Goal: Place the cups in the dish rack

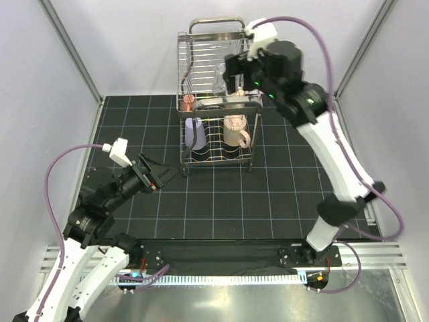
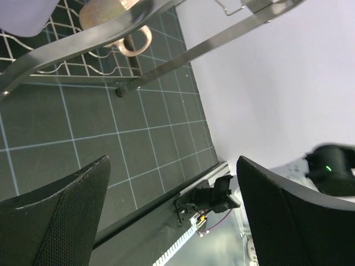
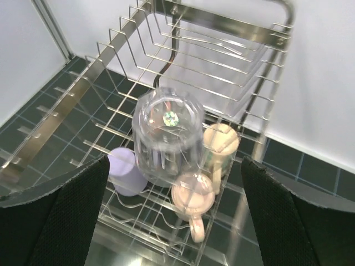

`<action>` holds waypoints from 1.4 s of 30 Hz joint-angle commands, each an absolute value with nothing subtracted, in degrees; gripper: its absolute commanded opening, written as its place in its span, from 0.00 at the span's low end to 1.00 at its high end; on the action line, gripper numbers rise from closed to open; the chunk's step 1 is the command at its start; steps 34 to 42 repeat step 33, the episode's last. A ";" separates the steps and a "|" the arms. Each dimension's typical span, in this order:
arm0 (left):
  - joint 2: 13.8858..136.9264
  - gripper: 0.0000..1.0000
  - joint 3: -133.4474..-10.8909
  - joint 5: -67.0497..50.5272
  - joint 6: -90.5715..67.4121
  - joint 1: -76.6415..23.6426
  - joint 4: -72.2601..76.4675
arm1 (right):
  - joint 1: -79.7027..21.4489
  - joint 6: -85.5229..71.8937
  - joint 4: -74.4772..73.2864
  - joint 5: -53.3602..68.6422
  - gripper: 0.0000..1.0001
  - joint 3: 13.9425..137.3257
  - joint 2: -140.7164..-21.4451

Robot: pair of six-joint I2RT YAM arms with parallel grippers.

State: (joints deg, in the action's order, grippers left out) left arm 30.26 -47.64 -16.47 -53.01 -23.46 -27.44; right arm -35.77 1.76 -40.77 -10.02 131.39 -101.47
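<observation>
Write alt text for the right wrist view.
A clear drinking glass stands on the upper tier of the wire dish rack, centred between the wide-open fingers of the right gripper, untouched. Below it on the lower tier sit a lavender tumbler, a pinkish-beige mug and a tan mug.

Shiny wire dish rack (image 3: 91, 69), clear glass (image 3: 166, 138)

**No readable text**

Checked all three views: no lettering, brand, number or sign is legible. The pale ribbed strip (image 1: 221, 276) along the near edge of the desk (image 1: 281, 201) is too small to tell whether it carries any marks.
</observation>
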 commanded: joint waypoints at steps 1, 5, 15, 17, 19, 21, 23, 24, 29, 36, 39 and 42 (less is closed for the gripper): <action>31.29 0.92 -47.03 -15.21 -53.17 -23.47 -29.00 | -35.51 0.18 -39.37 -12.74 1.00 126.24 -87.56; 31.11 0.93 -45.62 -13.89 -53.52 -23.47 -29.00 | -35.60 -4.12 -40.95 -16.08 1.00 116.92 -77.19; 30.85 0.93 -42.37 -15.20 -55.55 -23.47 -28.83 | -35.51 -17.74 -48.34 -22.68 1.00 78.63 -52.05; 30.59 0.93 -41.93 -15.55 -55.99 -23.47 -29.00 | -35.51 -19.68 -47.12 -19.80 1.00 72.37 -45.84; 30.32 0.93 -40.87 -15.64 -56.68 -23.47 -29.00 | -35.59 -20.56 -44.40 -18.20 1.00 62.87 -41.68; 29.88 0.93 -40.08 -15.82 -57.39 -23.47 -28.83 | -35.60 -23.46 -42.64 -17.23 1.00 54.37 -36.49; 29.71 0.94 -38.76 -15.91 -58.18 -23.47 -28.39 | -35.59 -26.17 -39.74 -15.13 1.00 49.51 -34.11; 29.53 0.93 -38.41 -16.00 -58.36 -23.47 -27.95 | -35.60 -27.06 -38.86 -12.77 1.00 45.65 -32.27; 29.27 0.94 -35.52 -16.87 -59.94 -23.47 -25.32 | -35.51 -34.00 -33.75 -10.63 1.00 36.23 -28.57; 28.30 0.98 -30.86 -21.34 -62.74 -23.47 -15.42 | -35.59 -32.62 -28.92 -9.33 1.00 29.98 -22.87; 28.30 0.98 -30.86 -21.34 -62.74 -23.47 -15.42 | -35.59 -32.62 -28.92 -9.33 1.00 29.98 -22.87; 28.30 0.98 -30.86 -21.34 -62.74 -23.47 -15.42 | -35.59 -32.62 -28.92 -9.33 1.00 29.98 -22.87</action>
